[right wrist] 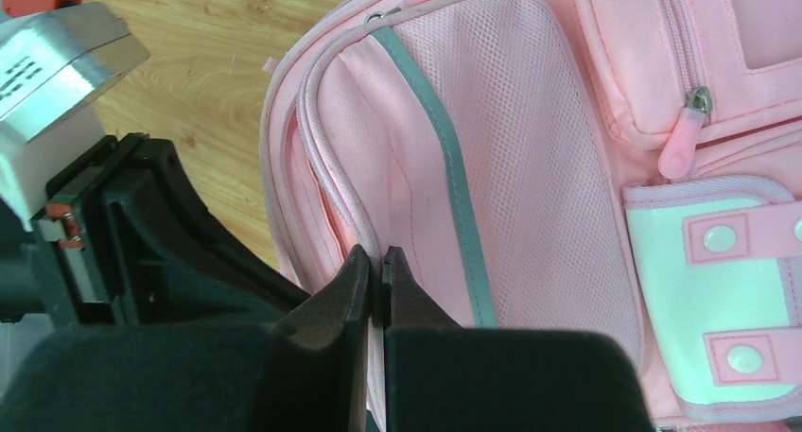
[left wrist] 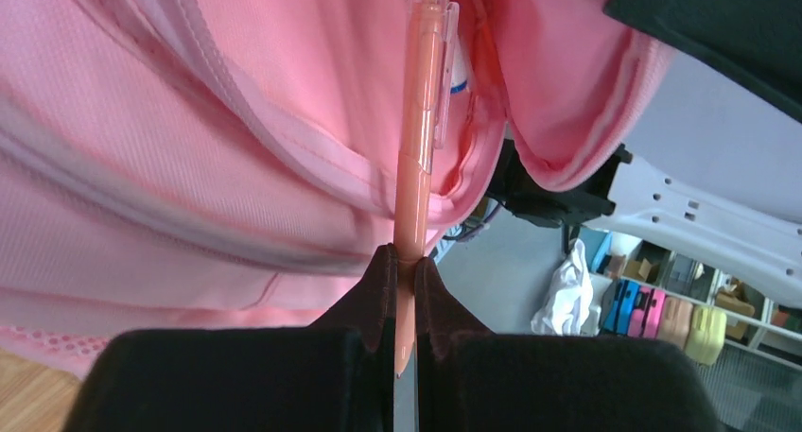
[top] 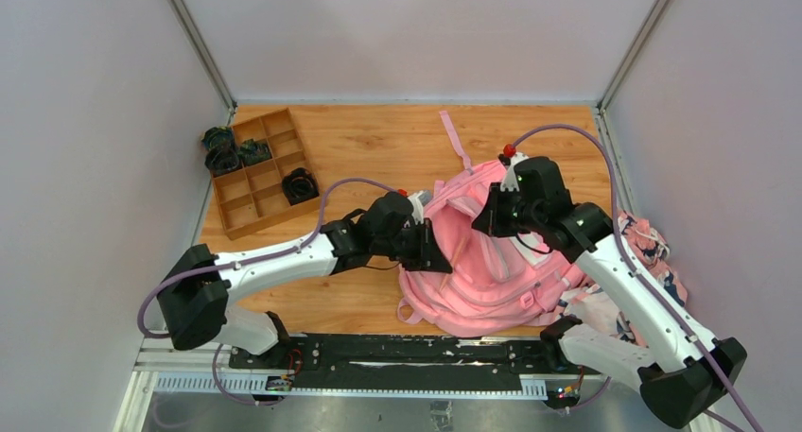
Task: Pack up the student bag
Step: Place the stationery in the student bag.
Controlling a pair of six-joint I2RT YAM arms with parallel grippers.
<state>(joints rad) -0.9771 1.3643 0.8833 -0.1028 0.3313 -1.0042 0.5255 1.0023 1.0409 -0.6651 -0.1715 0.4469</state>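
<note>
The pink student bag (top: 492,262) lies on the wooden table between my two arms. My left gripper (top: 430,252) is at the bag's left side, shut on an orange-pink pen (left wrist: 416,139). The pen's clip end points into the bag's open mouth (left wrist: 492,101); its tip sits between my jaws (left wrist: 407,262). My right gripper (top: 484,222) is at the bag's upper edge, shut on the rim of the bag's opening (right wrist: 355,224) beside the mesh pocket with the grey strip (right wrist: 444,148). The mint-and-pink patch (right wrist: 719,300) shows at the right.
A wooden divided tray (top: 255,172) with dark items stands at the back left. A pink-white-navy patterned cloth bundle (top: 653,248) lies at the right under my right arm. A pink strap (top: 456,139) trails toward the back wall.
</note>
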